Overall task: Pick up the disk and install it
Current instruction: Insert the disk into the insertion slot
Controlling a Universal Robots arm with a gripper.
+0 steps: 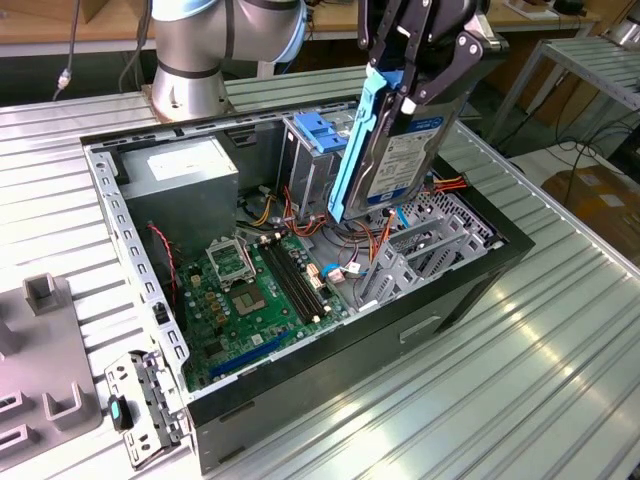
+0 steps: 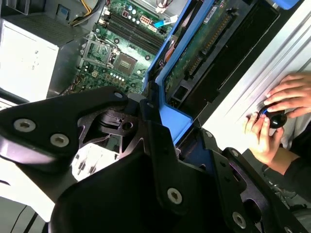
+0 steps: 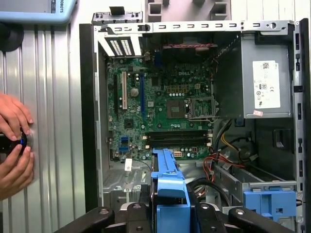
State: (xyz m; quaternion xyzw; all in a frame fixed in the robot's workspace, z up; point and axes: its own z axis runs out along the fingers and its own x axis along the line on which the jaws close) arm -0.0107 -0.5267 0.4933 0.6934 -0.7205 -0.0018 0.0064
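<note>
Field notes. I count one arm [image 1: 190, 45] and one pincer [image 1: 405, 80]. The pincer is clamped on the upper end of the disk [image 1: 405, 165], one black finger on each face.

There is one disk. It is carried in the air, standing steeply on end and leaning, with its labelled side toward the exterior camera. One long blue rail [image 1: 350, 150] runs down its edge on the exterior view's left. In the second wrist view I see the disk's underside, a green board inside the blue frame, just ahead of the pincer's black body.

The disk's lower end hangs over the open computer case [image 1: 340, 390], just beside the metal cage [image 1: 300, 165] with the light-blue flap. I cannot tell whether it touches anything beneath it.

There is one case, lying on its side with the top open, on the ribbed metal tabletop [image 1: 500, 400]. Inside it I count:
- One green circuit board [image 1: 250, 290].
- One grey power box [image 1: 180, 175] with a white sticker, in the far corner.
- One tangle of red and orange wires [image 3: 214, 162] between the board and the cage.

Two hands [image 3: 14, 114] rest on the tabletop beside the case, closed round one small black object [image 2: 277, 119].

At the exterior view's left, outside the case, I see one grey block fixture [image 1: 45, 350]. One loose metal bracket [image 1: 145, 400] sits near the case's front corner.
</note>
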